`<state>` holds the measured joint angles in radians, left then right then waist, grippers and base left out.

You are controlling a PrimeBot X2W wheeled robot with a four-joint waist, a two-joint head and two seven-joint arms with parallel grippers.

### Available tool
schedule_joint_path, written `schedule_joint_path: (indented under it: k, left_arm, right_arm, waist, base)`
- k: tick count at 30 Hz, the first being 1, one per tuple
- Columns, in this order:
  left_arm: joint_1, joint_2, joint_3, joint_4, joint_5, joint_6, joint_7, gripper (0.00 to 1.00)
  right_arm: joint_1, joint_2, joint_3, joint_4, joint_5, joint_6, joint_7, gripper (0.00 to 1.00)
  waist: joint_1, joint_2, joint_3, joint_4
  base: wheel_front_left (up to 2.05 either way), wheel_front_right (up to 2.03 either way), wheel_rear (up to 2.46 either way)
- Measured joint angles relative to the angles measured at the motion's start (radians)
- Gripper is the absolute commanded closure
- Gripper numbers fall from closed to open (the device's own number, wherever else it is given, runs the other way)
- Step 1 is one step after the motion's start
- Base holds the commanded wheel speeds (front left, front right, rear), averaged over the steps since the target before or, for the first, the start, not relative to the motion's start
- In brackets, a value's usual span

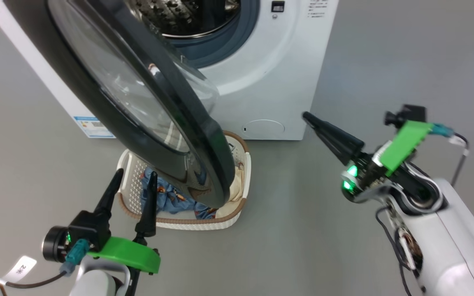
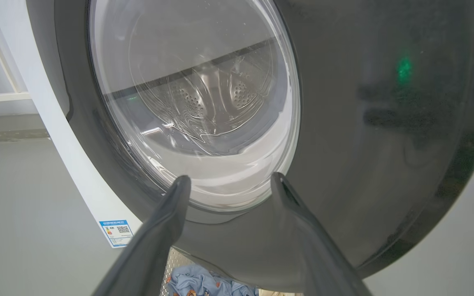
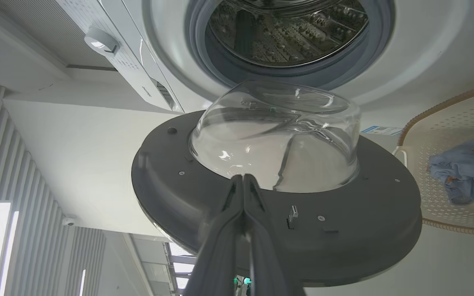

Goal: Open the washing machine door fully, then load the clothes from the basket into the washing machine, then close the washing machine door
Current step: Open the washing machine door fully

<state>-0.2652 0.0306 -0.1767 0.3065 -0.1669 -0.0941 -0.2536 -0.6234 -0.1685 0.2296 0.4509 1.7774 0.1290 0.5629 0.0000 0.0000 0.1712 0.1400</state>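
Grey floor [image 1: 303, 230]; door [image 1: 138, 98] half-open mid-frame, overhanging basket [image 1: 187, 224] of clothes [image 1: 171, 201]. Step one looks unfinished. Empty left pincer [image 1: 135, 172] released, lower left; right pincer [image 1: 306, 116] clenched, empty, right side. Next: swing door fully clear.

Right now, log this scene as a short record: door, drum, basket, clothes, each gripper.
washing machine door: swung out from the washing machine, overlapping the basket in the head view
drum: opening uncovered; no garment in the visible part
basket: on the floor before the machine
clothes: light blue garment and cream garment, both in the basket
left gripper: open, empty, facing the door's outer side
right gripper: shut, empty, pointing toward the door's inner side
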Motion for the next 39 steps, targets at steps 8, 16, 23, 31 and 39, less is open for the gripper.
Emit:
schedule_joint_path:
  k: [8,16,23,31,39]
  left_arm:
    - [0.022,0.0,0.015,0.001,0.007,-0.007,0.0,0.0]
    - [0.041,0.0,0.033,0.002,0.015,-0.008,0.0,0.0]
    - [0.053,0.0,0.048,0.001,0.016,-0.009,0.0,0.0]
    - [0.079,0.001,0.061,0.003,0.018,-0.016,0.0,0.0]
    - [0.1,0.001,0.058,0.01,0.024,-0.017,0.0,0.0]
  right_arm:
    - [0.192,-0.023,-0.088,-0.177,-0.075,0.0,-0.127,0.0]
    - [0.321,-0.023,-0.125,-0.28,-0.209,0.0,-0.281,0.0]
    - [0.396,-0.053,-0.128,-0.333,-0.421,0.0,-0.497,0.0]
    - [0.467,-0.133,-0.151,-0.306,-0.745,0.0,-0.766,0.0]
    - [0.497,-0.089,-0.262,-0.296,-1.167,0.0,-0.812,0.0]
  waist:
    - [0.0,0.0,-0.014,-0.04]
    - [0.0,0.0,-0.028,-0.08]
    - [0.0,0.0,-0.037,-0.101]
    - [0.0,0.0,-0.058,-0.118]
    - [0.0,0.0,-0.09,-0.127]
  base:
    - [0.0,0.0,0.0]
    - [0.0,0.0,0.0]
    - [0.0,0.0,0.0]
    - [0.0,0.0,0.0]
    - [0.0,0.0,0.0]
